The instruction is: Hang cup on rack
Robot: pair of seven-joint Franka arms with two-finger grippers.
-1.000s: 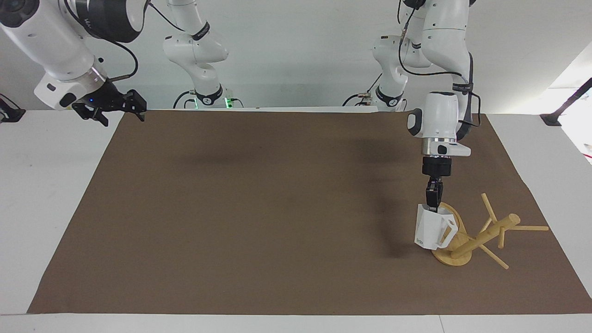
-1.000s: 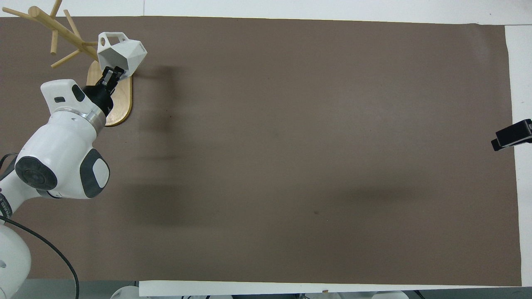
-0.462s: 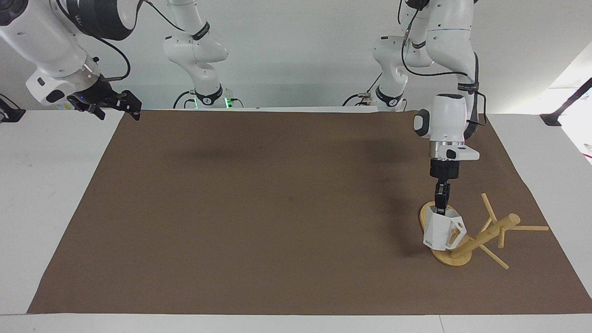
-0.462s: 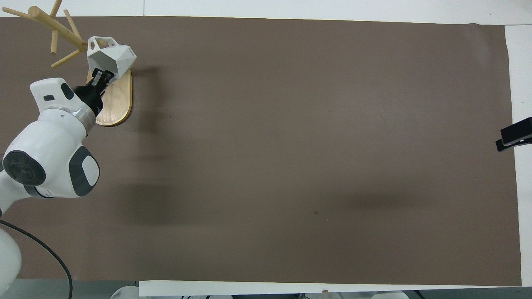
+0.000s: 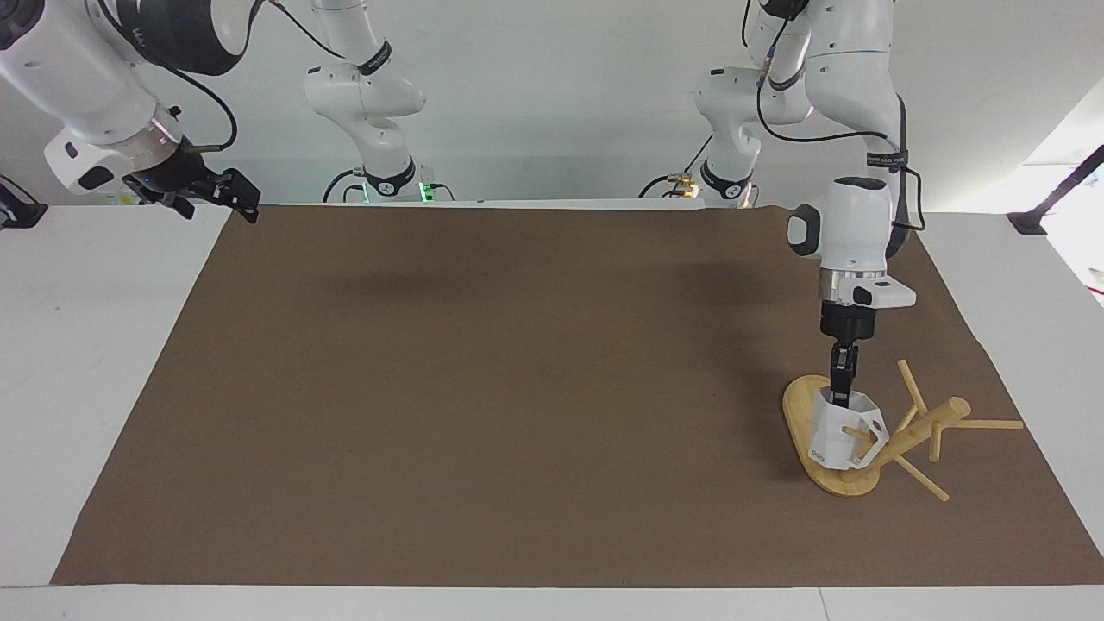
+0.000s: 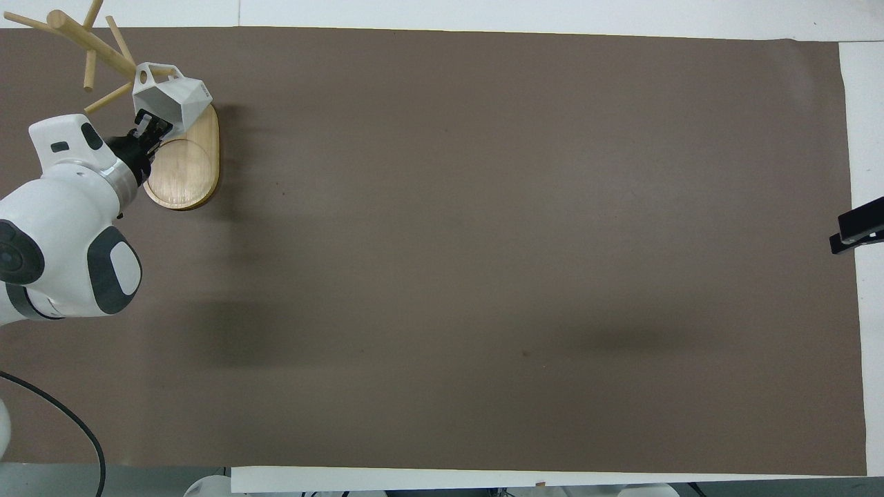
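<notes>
The white faceted cup [image 5: 830, 435] hangs from my left gripper [image 5: 840, 390], which is shut on its rim and holds it over the oval base of the bamboo rack [image 5: 906, 438]. The cup's handle faces the post, and a short peg [image 5: 857, 430] shows inside the handle's opening. In the overhead view the cup [image 6: 178, 96] sits against the post's foot, the left gripper [image 6: 147, 128] is over the rack's base [image 6: 185, 169], and a peg [image 6: 164, 70] crosses the handle. My right gripper [image 5: 231, 191] waits, raised by the middle of the mat's edge at the right arm's end, and also shows in the overhead view [image 6: 856, 232].
A brown mat [image 5: 517, 388] covers most of the white table. The rack's other pegs [image 5: 987, 424] stick out toward the left arm's end of the table.
My left gripper has carried the cup lower and toward the rack's post, so the handle now lies over a peg. The right gripper has drawn back a little toward its end.
</notes>
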